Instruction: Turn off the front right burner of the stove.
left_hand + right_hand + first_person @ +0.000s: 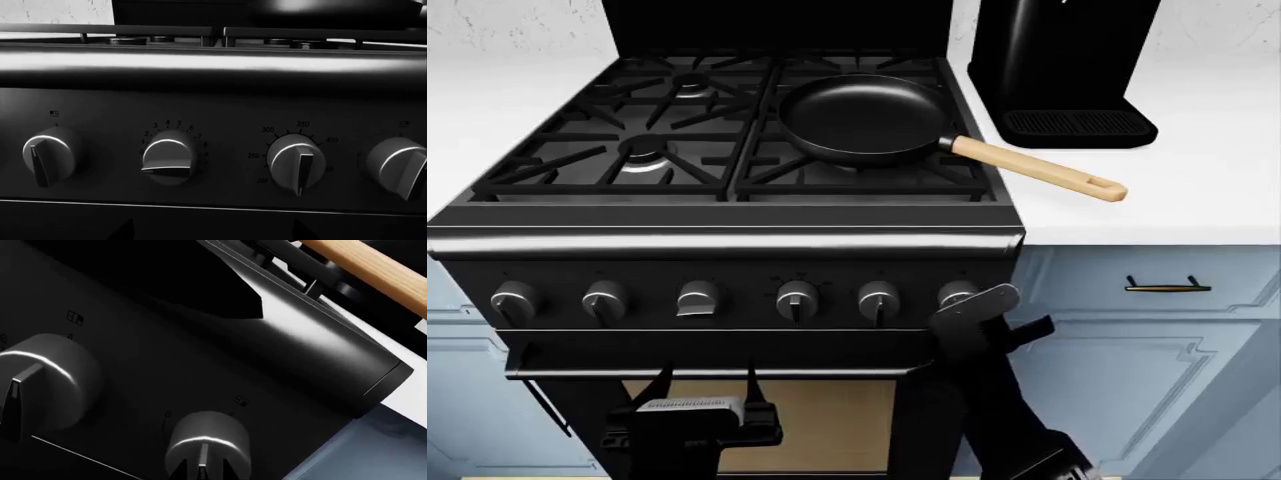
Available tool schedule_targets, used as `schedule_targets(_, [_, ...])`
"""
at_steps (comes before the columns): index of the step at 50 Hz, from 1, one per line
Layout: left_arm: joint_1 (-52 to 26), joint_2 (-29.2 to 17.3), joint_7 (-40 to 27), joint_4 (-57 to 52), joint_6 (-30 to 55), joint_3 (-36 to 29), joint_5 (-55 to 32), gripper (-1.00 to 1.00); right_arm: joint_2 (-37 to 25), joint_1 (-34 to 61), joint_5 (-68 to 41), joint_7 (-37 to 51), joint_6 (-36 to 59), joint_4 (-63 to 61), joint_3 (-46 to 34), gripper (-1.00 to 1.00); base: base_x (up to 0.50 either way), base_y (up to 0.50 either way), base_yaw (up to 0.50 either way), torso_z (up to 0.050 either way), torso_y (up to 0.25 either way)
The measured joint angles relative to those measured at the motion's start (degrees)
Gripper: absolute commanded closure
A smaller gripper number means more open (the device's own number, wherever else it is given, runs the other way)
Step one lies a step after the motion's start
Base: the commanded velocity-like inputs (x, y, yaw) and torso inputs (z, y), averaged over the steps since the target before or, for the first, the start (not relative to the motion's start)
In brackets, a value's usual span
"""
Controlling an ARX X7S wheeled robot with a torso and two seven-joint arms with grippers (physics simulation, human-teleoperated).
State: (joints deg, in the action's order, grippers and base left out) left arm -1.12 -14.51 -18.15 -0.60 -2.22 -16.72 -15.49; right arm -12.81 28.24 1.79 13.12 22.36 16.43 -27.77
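Status: knob not turned yet as far as I can judge, still on approach. The stove (747, 250) sits between white counters; the front right burner (868, 170) is at the right front of the cooktop, mostly hidden under the black frying pan (861, 118) whose wooden handle (1041, 168) sticks out over the counter. No flame visible on it, so burner state can't be read from the renders. Right gripper (977, 318) is up at the control panel, just beside the rightmost knob (957, 294); its fingers look spread, nothing between them, and I can't tell if they touch the knob. In the right wrist view that knob (207, 445) is close ahead with its pointer turned away from its zero mark, its neighbour (40, 385) beside it. Left gripper (701, 400) is parked low in front of the oven door (827, 420), fingers apart and empty. Left to do: seat the fingers on the correct knob and rotate it to off. Which knob maps to front right is only shown by small burner pictograms above the knobs, too small to decode. Readable markings in the left wrist view: dial (168, 156) numbered 1 to 8, oven dial (297, 162) marked 200, 250, 300, 350, 400. No brand name visible.
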Motion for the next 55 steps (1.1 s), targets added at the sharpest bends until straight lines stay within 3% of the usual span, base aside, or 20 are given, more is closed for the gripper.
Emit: schedule_targets(55, [-0.2, -0.8, -1.0, -0.1, -0.3, -1.1, -0.8, -1.0, 2.7, -1.5, -14.8, 0.9, -5.4, 1.3, 8.6, 1.0, 0.0, 0.0, 0.0, 0.0, 0.0])
